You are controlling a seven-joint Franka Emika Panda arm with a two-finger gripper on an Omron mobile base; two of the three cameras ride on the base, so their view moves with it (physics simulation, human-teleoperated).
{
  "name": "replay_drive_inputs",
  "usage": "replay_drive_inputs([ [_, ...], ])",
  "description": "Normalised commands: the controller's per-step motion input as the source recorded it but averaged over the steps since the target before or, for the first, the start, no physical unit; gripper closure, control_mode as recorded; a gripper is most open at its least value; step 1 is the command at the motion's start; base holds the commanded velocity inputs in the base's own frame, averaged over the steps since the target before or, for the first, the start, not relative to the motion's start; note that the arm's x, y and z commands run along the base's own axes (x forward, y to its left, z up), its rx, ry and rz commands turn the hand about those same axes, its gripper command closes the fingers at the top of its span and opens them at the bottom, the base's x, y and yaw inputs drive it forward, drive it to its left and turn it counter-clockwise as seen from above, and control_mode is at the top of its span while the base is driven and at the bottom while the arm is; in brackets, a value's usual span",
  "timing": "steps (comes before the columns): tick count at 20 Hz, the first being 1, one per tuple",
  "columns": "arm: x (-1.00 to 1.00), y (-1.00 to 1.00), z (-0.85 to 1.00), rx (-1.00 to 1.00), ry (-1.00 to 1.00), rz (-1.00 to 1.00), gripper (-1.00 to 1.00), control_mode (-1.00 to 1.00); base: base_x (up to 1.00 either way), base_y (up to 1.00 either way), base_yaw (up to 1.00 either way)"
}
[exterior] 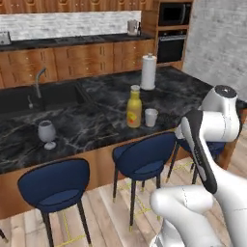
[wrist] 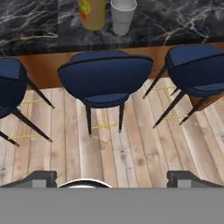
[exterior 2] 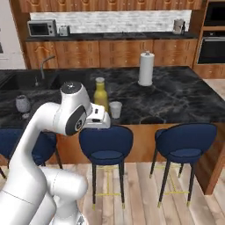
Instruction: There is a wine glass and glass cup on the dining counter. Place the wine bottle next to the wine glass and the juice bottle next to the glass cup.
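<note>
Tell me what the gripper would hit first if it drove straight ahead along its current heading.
Judging from the hand view, the open gripper points down and forward at the wooden floor just short of the middle blue stool. It would probably meet the floor first, though depth is unclear and the stool's legs stand close to that line.

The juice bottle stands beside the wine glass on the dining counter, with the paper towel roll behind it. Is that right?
Not quite. The juice bottle stands beside the glass cup, as the left base view shows; the wine glass stands apart, near the sink. The paper towel roll is indeed behind, on the dining counter.
</note>
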Motion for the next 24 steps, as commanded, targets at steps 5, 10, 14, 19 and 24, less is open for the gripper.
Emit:
replay_drive_inputs([
  [5,0.0,0.0,0.0,0.0,0.0,0.0,-1.0,1.0,0.0,0.07,-0.95],
  [10,0.0,0.0,0.0,0.0,0.0,0.0,-1.0,1.0,0.0,0.07,-0.97],
  [14,0.0,0.0,0.0,0.0,0.0,0.0,-1.0,1.0,0.0,0.04,-0.95],
  [19,0.0,0.0,0.0,0.0,0.0,0.0,-1.0,1.0,0.25,0.11,-0.65],
  [24,0.0,0.0,0.0,0.0,0.0,0.0,-1.0,1.0,0.5,0.14,-0.08],
])
